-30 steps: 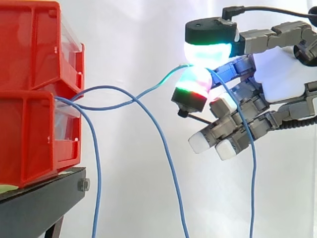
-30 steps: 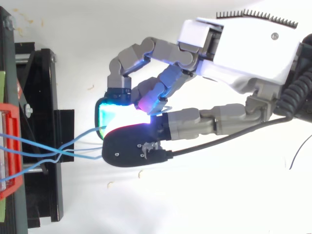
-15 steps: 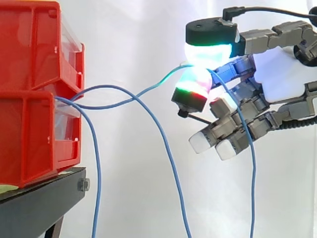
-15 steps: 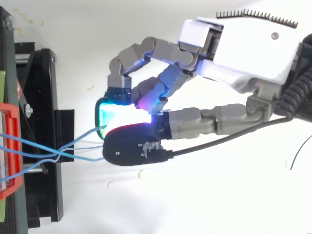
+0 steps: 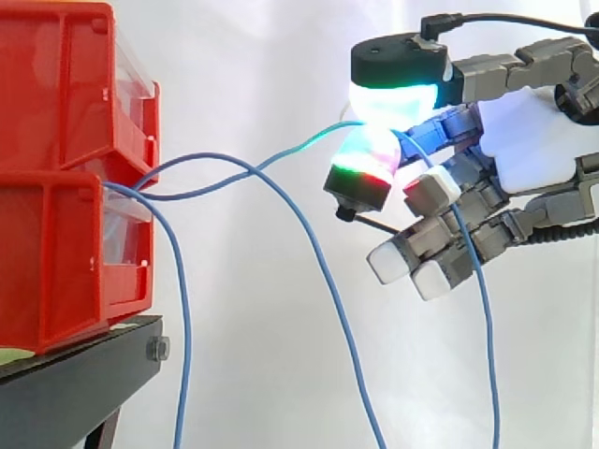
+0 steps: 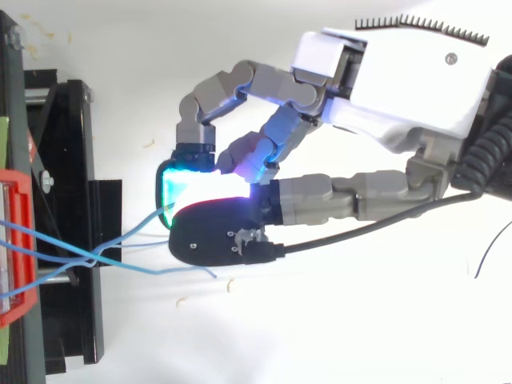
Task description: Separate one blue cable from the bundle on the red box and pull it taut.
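Robot hand (image 5: pixel 529 140) pinching one blue cable (image 5: pixel 290 152) between glowing pads, well out from the red bins (image 5: pixel 65 187), line slack; strands possibly snagged at the crossing (image 6: pixel 96 258), so pulling may drag neighbours or slip the pinch.

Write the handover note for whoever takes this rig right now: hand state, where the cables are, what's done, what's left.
Hand: shut on one blue cable, pinched between two glowing pads, out to the side of the red bins at about their height.
Cables: the pinched one runs from the bins to the hand in a sagging curve, and its tail hangs below the hand. The other blue cables droop from the bins past the black stand. All cross close to the bins.
Done: one cable picked out and gripped.
Left: draw the hand away from the bins until that cable runs straight.
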